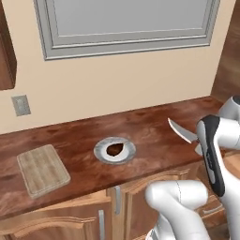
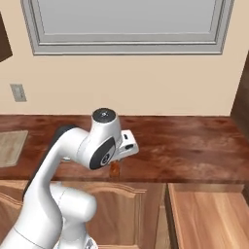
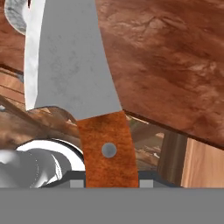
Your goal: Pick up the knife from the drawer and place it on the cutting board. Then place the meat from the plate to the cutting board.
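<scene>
The gripper [image 3: 107, 186] holds the silver-bladed, brown-handled knife [image 3: 74, 65] clamped, lifted above the reddish counter [image 1: 154, 136]. Next, carry it toward nine o'clock to the pale wooden cutting board [image 1: 42, 168].

Left base view: from behind and left of the arm, facing forward and down at the counter [image 1: 154, 126], the wall and window [image 1: 131, 23] behind; middling distance.
Right base view: from behind and right, facing the same counter and wall; the open drawer [image 2: 209, 214] fills its lower right corner.
Hand view: looks along the knife [image 3: 74, 74], very close, past the counter's front edge.
Shared: counter, window, cutting board [image 1: 43, 169] at the counter's left end.
</scene>
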Tool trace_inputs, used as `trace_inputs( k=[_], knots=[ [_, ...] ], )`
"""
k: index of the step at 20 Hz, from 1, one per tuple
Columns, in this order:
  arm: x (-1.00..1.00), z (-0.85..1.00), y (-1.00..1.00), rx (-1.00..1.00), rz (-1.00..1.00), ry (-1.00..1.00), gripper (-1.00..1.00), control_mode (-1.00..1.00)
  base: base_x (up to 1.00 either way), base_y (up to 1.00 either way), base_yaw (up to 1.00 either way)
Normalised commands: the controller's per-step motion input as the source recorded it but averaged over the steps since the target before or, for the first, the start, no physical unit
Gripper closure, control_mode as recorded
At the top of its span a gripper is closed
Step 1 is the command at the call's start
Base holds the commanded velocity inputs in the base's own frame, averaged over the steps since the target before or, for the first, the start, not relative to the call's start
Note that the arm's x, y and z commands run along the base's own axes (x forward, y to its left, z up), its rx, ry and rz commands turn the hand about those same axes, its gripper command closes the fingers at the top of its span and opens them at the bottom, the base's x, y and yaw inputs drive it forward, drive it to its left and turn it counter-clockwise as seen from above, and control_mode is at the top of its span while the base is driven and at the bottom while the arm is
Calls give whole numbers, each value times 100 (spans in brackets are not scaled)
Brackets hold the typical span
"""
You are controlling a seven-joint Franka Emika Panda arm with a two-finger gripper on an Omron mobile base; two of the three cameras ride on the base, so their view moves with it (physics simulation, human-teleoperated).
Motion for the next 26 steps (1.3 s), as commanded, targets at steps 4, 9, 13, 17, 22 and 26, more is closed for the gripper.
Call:
trace_inputs(
  k=[4, 9, 13, 17, 22, 26],
  knots=[
    [0, 0, 0, 0, 0, 0, 100, 100, -13, 62, 19],
    [0, 0, 0, 0, 0, 0, 100, 100, -3, 54, 12],
    [0, 0, 0, 0, 0, 0, 100, 100, 72, 79, 3],
    [0, 0, 0, 0, 0, 0, 100, 100, 9, 94, 4],
    [0, 0, 0, 0, 0, 0, 100, 100, 0, 96, 60],
    [0, 0, 0, 0, 0, 0, 100, 100, 0, 43, 96]
  ],
)
